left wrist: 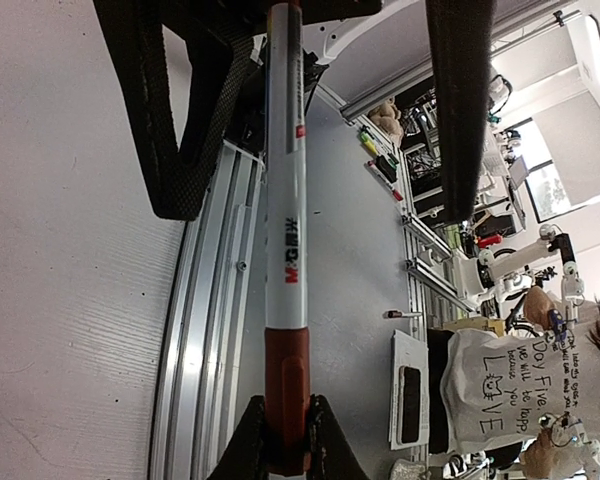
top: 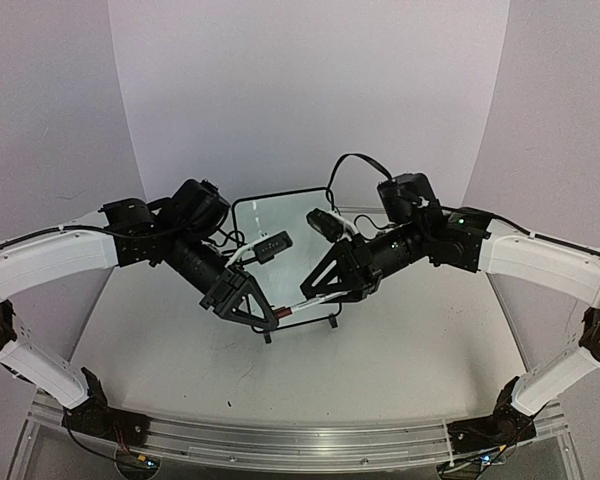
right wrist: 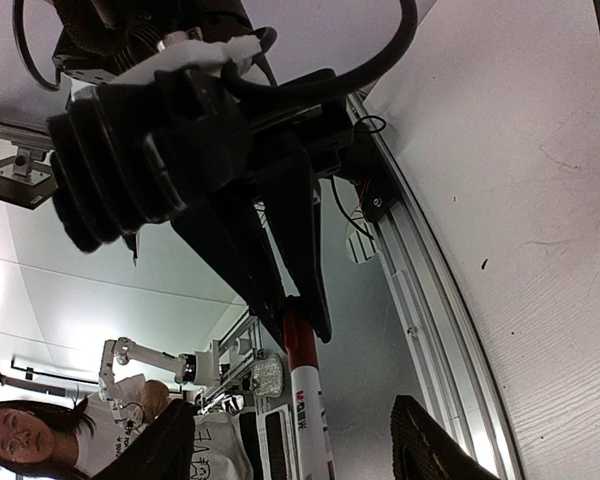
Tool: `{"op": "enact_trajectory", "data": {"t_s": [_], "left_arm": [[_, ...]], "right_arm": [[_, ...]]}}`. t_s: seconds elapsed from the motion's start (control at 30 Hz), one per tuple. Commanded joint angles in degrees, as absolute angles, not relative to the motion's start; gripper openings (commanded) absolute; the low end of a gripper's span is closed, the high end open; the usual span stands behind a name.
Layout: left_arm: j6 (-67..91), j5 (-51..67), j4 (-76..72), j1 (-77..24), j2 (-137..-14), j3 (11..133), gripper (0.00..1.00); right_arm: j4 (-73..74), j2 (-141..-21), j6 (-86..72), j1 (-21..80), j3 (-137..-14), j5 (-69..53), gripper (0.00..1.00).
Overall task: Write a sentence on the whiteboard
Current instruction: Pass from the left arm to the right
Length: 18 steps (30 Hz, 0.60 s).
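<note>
Marker (top: 308,304) is the reference. It has a smooth white plastic barrel with printed lettering and a glossy dark-red end section (left wrist: 285,200), and it lies roughly level just above the bench (top: 410,350).

Left tool (left wrist: 287,440) is clamped on the marker's red end. Both black fingertips press its sides, which also shows from the right wrist view (right wrist: 300,310). The tool body is a black triangular frame with a matte, finely ribbed surface.

Right tool (right wrist: 300,450) has its fingers apart. They straddle the marker's white barrel, one on each side, with a clear gap and no contact. From the left wrist view they read as two flat, grainy black bars flanking the barrel (left wrist: 320,100).

Whiteboard (top: 280,215) stands upright directly behind the marker, between the two wrists. It is a glossy white panel with rounded corners and a thin black frame. Both wrists hide much of its face, so I cannot tell whether anything is written on it.

The bench under the marker is pale grey-white laminate with a fine wood-grain texture. A ribbed aluminium rail (top: 300,440) runs along its near edge, on the marker's near side.
</note>
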State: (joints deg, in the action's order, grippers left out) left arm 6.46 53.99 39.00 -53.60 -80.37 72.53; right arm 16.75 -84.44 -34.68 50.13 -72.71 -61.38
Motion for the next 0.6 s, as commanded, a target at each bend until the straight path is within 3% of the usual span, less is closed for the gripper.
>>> {"op": "enact_trajectory", "data": {"t_s": [0.0, 0.57], "left_arm": [[6.8, 54.4, 35.7, -52.8, -78.5, 71.8, 0.0], [6.8, 53.8, 35.7, -51.9, -79.0, 71.2, 0.0]], "right_arm": [[14.9, -83.5, -34.0, 51.2, -73.5, -61.5, 0.63], [14.9, -83.6, -34.0, 51.4, -74.1, -61.5, 0.61]]}}
